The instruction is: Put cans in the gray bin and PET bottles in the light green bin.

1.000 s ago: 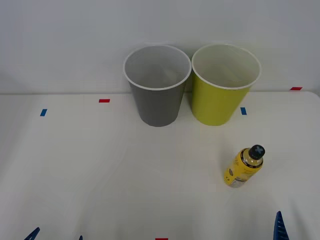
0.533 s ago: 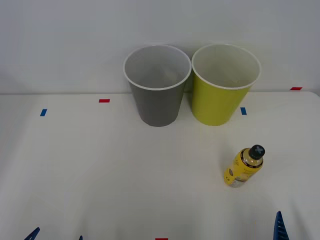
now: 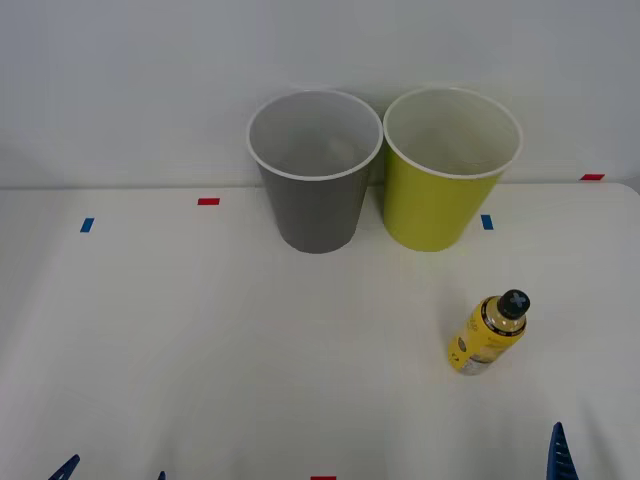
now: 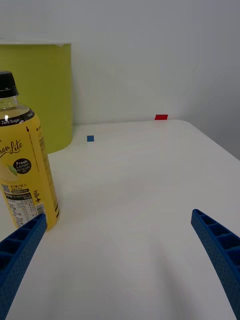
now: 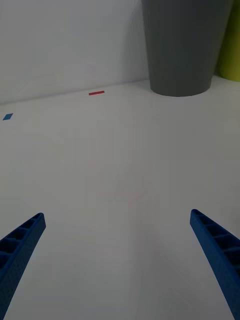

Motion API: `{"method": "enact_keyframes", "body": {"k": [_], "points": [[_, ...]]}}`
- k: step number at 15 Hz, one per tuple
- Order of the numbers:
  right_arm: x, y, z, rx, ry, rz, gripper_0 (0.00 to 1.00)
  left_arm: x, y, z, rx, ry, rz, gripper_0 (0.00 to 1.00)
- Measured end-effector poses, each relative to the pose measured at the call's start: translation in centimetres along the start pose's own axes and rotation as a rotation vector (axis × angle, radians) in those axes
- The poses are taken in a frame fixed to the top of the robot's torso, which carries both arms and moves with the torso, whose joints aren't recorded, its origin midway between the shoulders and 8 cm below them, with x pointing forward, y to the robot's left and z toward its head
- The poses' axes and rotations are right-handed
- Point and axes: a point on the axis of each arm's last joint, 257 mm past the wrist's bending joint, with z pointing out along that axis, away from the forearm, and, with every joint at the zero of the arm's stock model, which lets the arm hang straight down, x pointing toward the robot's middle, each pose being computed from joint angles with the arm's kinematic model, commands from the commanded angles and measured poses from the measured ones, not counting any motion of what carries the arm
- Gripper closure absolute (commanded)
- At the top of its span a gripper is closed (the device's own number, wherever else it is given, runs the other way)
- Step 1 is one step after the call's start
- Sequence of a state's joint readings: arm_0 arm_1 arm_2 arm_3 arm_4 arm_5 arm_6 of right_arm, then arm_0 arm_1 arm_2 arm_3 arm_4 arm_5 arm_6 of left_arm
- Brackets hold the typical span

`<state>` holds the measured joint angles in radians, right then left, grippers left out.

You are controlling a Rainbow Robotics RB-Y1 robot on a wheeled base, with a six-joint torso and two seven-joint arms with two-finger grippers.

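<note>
While both arms sit low at the near edge of the table (image 3: pixel 150 340), you have nothing in either claw. Your right gripper (image 4: pixel 120 260) is spread wide, its blue ribbed fingers (image 4: pixel 220 250) apart at the two corners of the right wrist view and holding nothing. Your left gripper (image 5: pixel 117 260) is likewise released, fingers (image 5: pixel 20 250) far apart over bare white tabletop.

The bottle (image 3: pixel 488 333) stands upright on the table on your right side, nearer to you than the bins and well apart from them. It has a yellow label, a clear neck and a black cap. In the right wrist view the bottle (image 4: pixel 25 160) stands just beside one finger of your right gripper, outside the gap between the fingers rather than in it; you cannot tell whether that finger touches it.

The gray bin (image 3: pixel 315 170) and the light green bin (image 3: pixel 450 170) stand upright side by side at the far edge of the table against the white wall, gray on the left, green on the right, their white rims nearly touching. From the front, both look empty inside.

Small red and blue tape marks lie on the tabletop: a blue one (image 3: pixel 87 225) and a red one (image 3: pixel 208 201) to the left of the bins, a blue one (image 3: pixel 487 222) just beside the green bin's base.
</note>
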<state>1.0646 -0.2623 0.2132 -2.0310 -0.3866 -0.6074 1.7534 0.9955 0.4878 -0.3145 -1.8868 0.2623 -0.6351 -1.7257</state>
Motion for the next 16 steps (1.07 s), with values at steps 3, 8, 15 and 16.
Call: {"method": "enact_keyframes", "body": {"k": [3,8,15,16], "points": [[0.00,0.00,0.00,0.000,0.000,0.000,0.00,0.00,0.00,0.00,0.000,0.000,0.000,0.00],[0.00,0.00,0.00,0.000,0.000,0.000,0.00,0.00,0.00,0.00,0.000,0.000,0.000,0.00],[0.52,-0.32,0.30,0.008,-0.005,-0.014,0.00,0.00,0.00,0.00,0.000,0.000,0.000,0.00],[0.43,-0.31,0.42,0.004,-0.010,-0.020,0.00,0.00,0.00,0.00,0.000,0.000,0.000,0.00]]}}
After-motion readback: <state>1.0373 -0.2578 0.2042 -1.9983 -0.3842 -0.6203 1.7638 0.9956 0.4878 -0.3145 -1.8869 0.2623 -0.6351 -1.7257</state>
